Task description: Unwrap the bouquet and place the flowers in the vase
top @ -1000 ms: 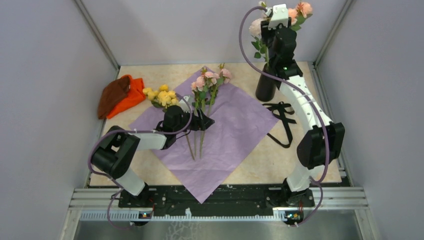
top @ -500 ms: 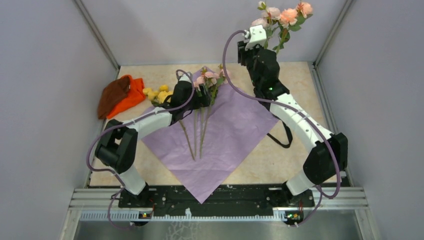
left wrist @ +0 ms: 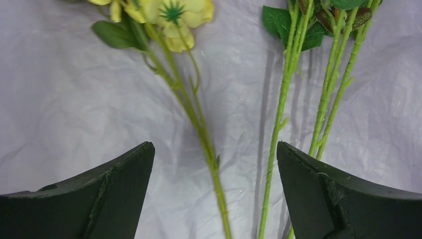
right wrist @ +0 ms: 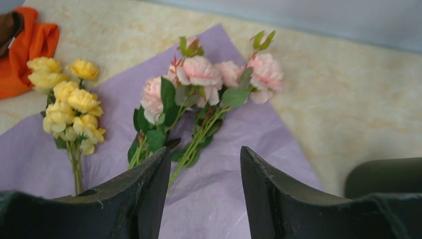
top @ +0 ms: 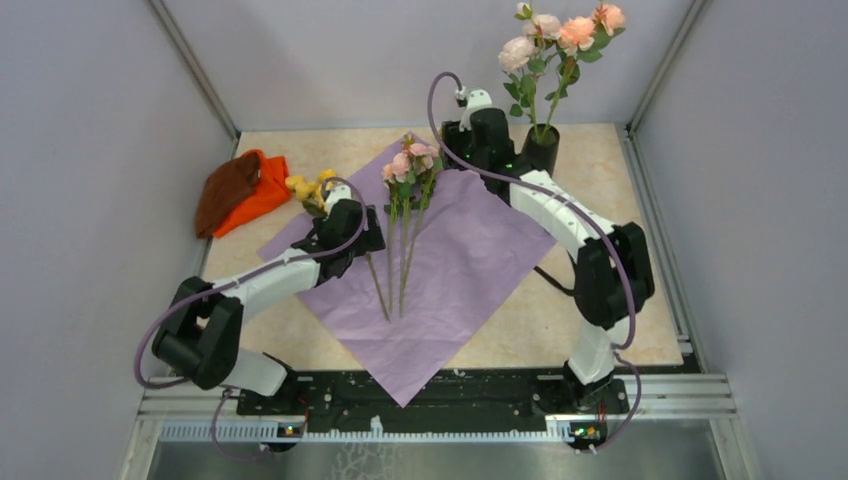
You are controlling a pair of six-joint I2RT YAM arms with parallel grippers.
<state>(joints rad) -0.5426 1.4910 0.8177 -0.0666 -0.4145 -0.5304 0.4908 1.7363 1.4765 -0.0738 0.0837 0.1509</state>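
I see the crumpled lilac paper sheet [top: 470, 260] lying open and flat on the beige bench [top: 650, 170], one corner pointing toward the arm bases. My left hand [left wrist: 214, 147] hangs low over the sheet, its fingers spread wide and gripping nothing. Below the gap lie the thin green stem of the small yellow roses [top: 310, 185] and one stem of the long-stemmed pink roses [top: 410, 160]. Both bunches rest their stems on the sheet, blooms toward the far wall, with the yellow ones on the left. My right hand [right wrist: 205, 149] is parted and empty too, above the sheet's far corner and looking down on the pink blooms. Near it the tall matte black vase [top: 540, 150] stands upright on the bench, holding several pink and peach roses [top: 560, 35]. An orange-and-brown cloth bundle [top: 240, 190] sits at the far left.
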